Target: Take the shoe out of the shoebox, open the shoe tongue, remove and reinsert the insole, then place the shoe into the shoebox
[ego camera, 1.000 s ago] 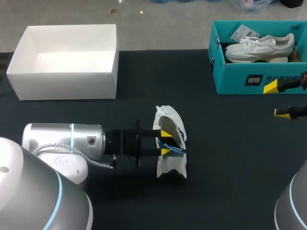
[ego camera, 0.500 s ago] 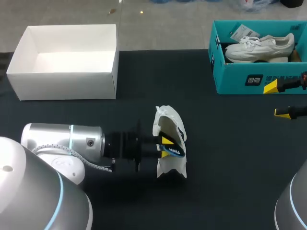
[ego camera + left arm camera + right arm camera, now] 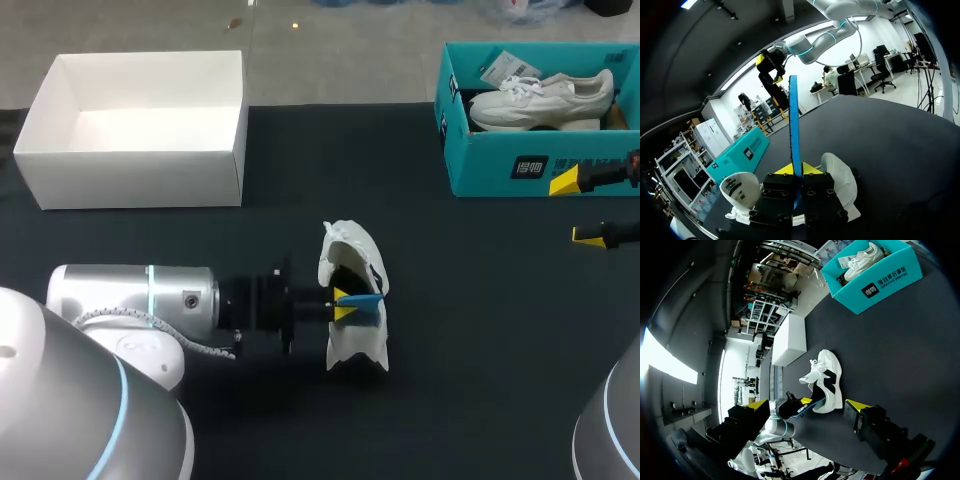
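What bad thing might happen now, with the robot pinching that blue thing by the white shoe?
1. The left gripper pinches the blue insole only at one end, so the thin strip may bend or slip out.
2. Nothing holds the shoe; the right gripper hangs open far off by the teal shoebox, so the shoe may slide or tip when the insole drags against it.

The teal shoebox (image 3: 480, 160) carries a dark label (image 3: 531, 167) with white print, probably characters, unreadable here.

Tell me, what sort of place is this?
Probably a robotics test lab: on a black table, a robot's left gripper pinches a blue insole at a white shoe, a teal shoebox nearby.
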Controlling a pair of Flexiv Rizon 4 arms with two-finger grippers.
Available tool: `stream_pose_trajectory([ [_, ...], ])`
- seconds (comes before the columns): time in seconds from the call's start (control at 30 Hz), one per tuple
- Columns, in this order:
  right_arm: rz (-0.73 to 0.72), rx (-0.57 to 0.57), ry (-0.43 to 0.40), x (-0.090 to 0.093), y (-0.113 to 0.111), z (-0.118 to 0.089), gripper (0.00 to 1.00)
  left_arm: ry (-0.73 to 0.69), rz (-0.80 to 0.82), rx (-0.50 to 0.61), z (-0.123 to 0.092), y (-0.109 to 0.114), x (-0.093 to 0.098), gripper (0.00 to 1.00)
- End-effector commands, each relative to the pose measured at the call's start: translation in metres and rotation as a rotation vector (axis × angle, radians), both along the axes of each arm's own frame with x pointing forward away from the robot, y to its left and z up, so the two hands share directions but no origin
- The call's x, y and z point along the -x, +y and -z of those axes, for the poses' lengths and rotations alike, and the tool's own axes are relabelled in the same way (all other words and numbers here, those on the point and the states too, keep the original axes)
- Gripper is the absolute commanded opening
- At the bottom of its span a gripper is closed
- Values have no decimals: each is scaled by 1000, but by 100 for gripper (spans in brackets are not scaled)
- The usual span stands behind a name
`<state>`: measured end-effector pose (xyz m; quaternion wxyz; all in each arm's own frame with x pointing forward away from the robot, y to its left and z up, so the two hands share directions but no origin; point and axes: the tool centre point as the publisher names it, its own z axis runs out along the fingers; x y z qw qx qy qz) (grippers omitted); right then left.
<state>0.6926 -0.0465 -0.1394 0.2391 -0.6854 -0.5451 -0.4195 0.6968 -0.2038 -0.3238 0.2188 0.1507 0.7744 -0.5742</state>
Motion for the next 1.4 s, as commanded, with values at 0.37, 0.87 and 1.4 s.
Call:
stream_pose_trajectory([
  [0.37,2,1,0,1,0,0,100,-17,-92,0,7,0,-10,0],
  [0.87,2,1,0,1,0,0,100,-46,-45,14,-20,-1,6,58],
  [1.4,2,1,0,1,0,0,100,-18,-17,10,-3,-10,2,0],
])
